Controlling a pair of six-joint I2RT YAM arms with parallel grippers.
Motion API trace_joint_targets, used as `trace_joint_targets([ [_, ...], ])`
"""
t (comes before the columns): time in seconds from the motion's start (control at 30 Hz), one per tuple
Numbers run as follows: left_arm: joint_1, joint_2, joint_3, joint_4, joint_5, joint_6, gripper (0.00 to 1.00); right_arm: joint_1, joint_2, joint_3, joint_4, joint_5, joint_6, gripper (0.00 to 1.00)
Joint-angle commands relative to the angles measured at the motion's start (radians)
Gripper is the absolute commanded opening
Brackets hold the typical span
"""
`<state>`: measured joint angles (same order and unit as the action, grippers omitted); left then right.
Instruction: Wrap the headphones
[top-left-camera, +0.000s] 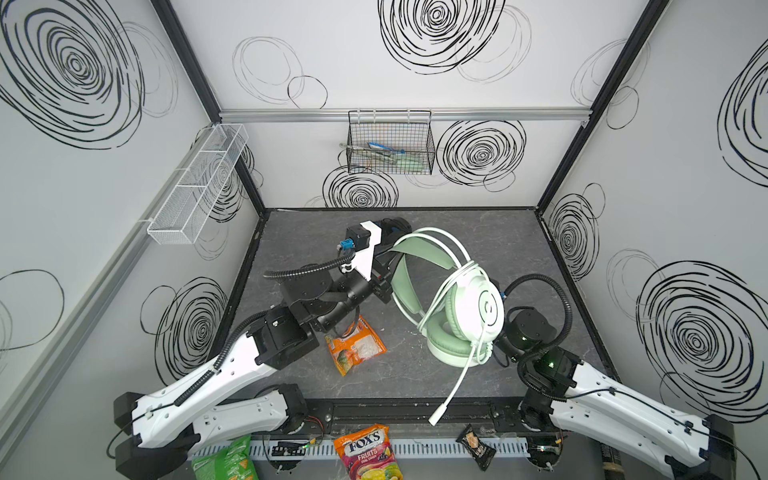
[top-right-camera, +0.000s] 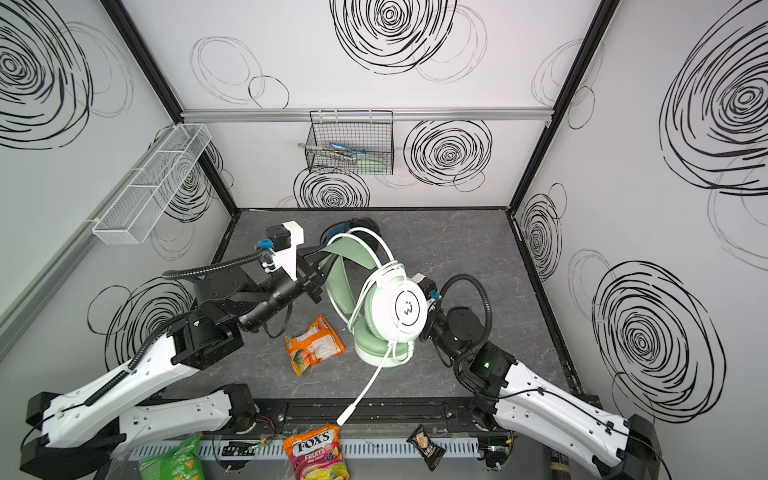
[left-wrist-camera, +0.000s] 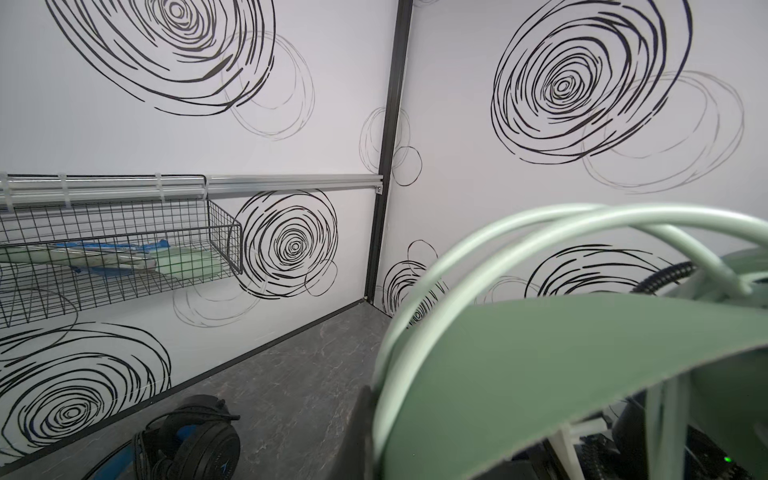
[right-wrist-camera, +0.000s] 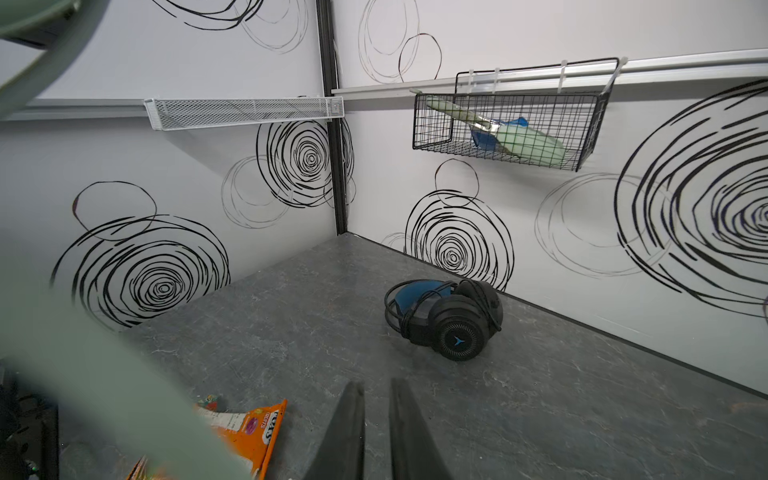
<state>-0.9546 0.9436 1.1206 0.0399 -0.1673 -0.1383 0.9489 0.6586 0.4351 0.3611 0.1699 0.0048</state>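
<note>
Two headsets (top-right-camera: 405, 309) (right-wrist-camera: 453, 328) (mint, black); four snack packets (top-right-camera: 313, 347) (top-right-camera: 316, 451) (top-right-camera: 172, 461) (top-right-camera: 426, 453).

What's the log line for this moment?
left gripper: shut on mint headset band | right gripper: slightly open, empty | cable: partly wound, end loose | black headset: at rear

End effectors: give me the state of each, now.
Left end effector: shut on the mint-green headset, at its headband.
Right end effector: jaws narrowly apart, holding nothing.
</note>
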Motion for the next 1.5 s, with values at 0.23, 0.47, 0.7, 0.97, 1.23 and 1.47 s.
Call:
trace_joint_targets([
  [0.23, 0.098, -0.033, 0.028, 0.213, -0.009, -0.201, 0.0, -0.003, -0.065, -0.123, 0.145, -0.06, 0.085, 0.14],
  [0.47, 0.112, -0.038, 0.027, 0.221, -0.003, -0.227, 0.0, -0.004, -0.052, -0.15, 0.167, -0.103, 0.116, 0.1],
  [0.7, 0.114, -0.033, 0.037, 0.216, 0.008, -0.23, 0.0, -0.004, -0.011, -0.152, 0.191, -0.115, 0.121, 0.1],
  [0.97, 0.121, -0.029, 0.045, 0.214, 0.009, -0.228, 0.0, -0.002, 0.038, -0.149, 0.192, -0.142, 0.149, 0.11],
  [1.23, 0.138, -0.028, 0.05, 0.214, 0.017, -0.237, 0.0, -0.002, 0.041, -0.177, 0.222, -0.157, 0.161, 0.13],
  [1.47, 0.139, -0.027, 0.047, 0.216, 0.019, -0.241, 0.0, -0.003, 0.069, -0.175, 0.237, -0.172, 0.163, 0.13],
])
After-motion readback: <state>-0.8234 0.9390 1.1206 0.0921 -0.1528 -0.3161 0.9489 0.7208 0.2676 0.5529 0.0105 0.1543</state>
